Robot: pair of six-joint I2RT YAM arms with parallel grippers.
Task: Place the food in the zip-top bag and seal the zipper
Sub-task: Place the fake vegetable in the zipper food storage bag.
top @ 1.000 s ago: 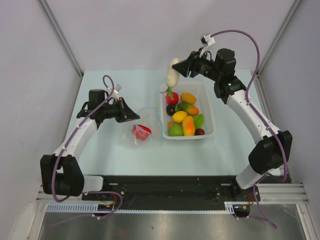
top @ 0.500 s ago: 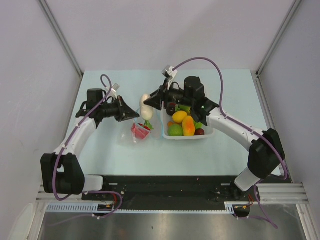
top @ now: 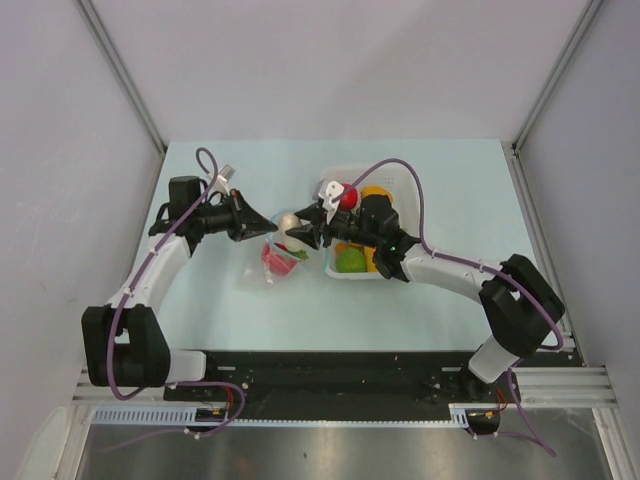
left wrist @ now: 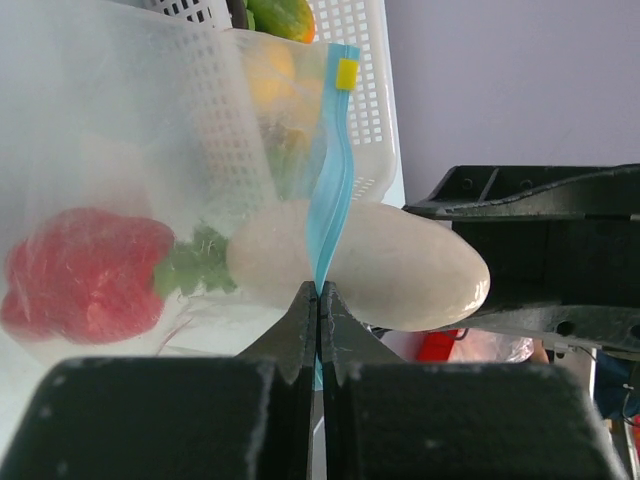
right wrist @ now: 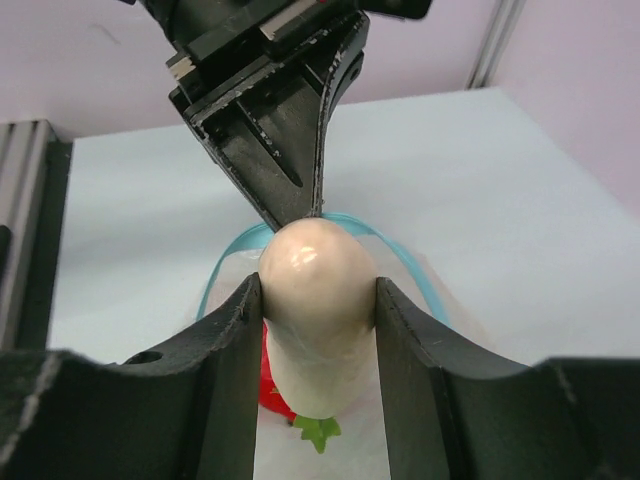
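The zip-top bag [top: 272, 268] lies left of the basket, its mouth held up and open. My left gripper [left wrist: 320, 296] is shut on the teal zipper [left wrist: 331, 180] at the mouth's edge. My right gripper [right wrist: 317, 290] is shut on a white radish-like food piece [right wrist: 313, 300], which sits halfway through the mouth. Its green leafy end [left wrist: 195, 265] is inside the bag and its rounded end [left wrist: 410, 268] is outside. A red food piece [left wrist: 85, 285] lies inside the bag. From above, both grippers [top: 268, 228] [top: 303, 236] meet tip to tip over the bag.
A white plastic basket [top: 398, 172] stands just right of the bag and holds more food: red [top: 347, 196], orange [top: 376, 192] and green [top: 350, 261] pieces. My right arm lies across the basket. A yellow slider [left wrist: 346, 72] sits at the zipper's end.
My right arm has swung left and down from above the basket's far end, carrying the white piece into the bag's mouth. My left gripper has kept its hold on the zipper edge.
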